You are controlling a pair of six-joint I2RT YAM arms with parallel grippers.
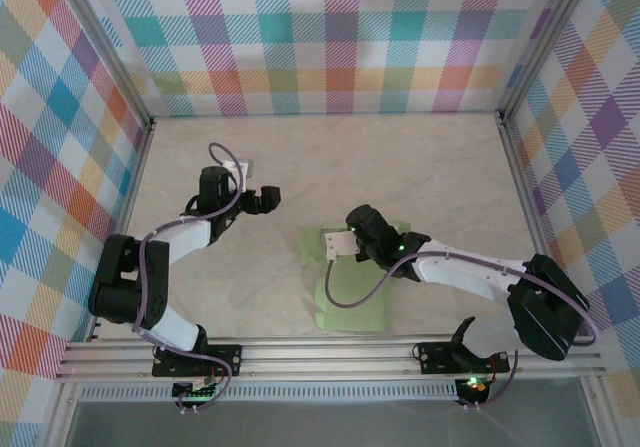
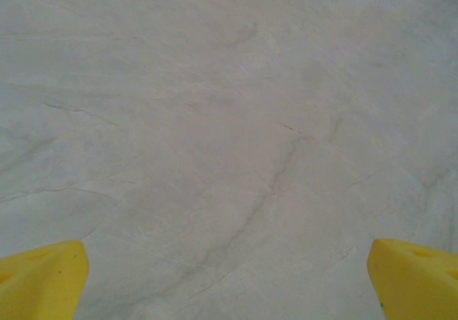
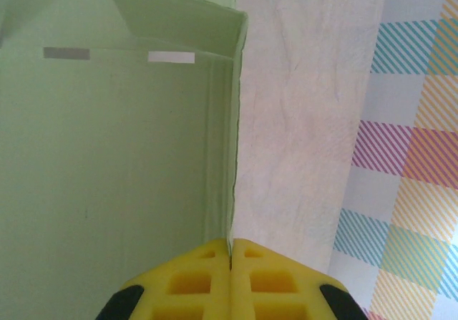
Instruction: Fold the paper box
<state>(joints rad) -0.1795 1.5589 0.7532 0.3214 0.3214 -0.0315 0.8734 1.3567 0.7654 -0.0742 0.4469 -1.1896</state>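
The paper box is a pale green card sheet lying on the table right of centre, with some flaps raised. My right gripper reaches over the middle of its far part. In the right wrist view the yellow fingers are shut on the thin edge of a raised side flap of the paper box; a further flap stands folded up at the top. My left gripper hovers over bare table to the left of the card, apart from it. Its yellow fingertips stand wide open with nothing between them.
Checked walls close in the table on the left, back and right. An aluminium rail with both arm bases runs along the near edge. Marbled table surface lies under the left gripper.
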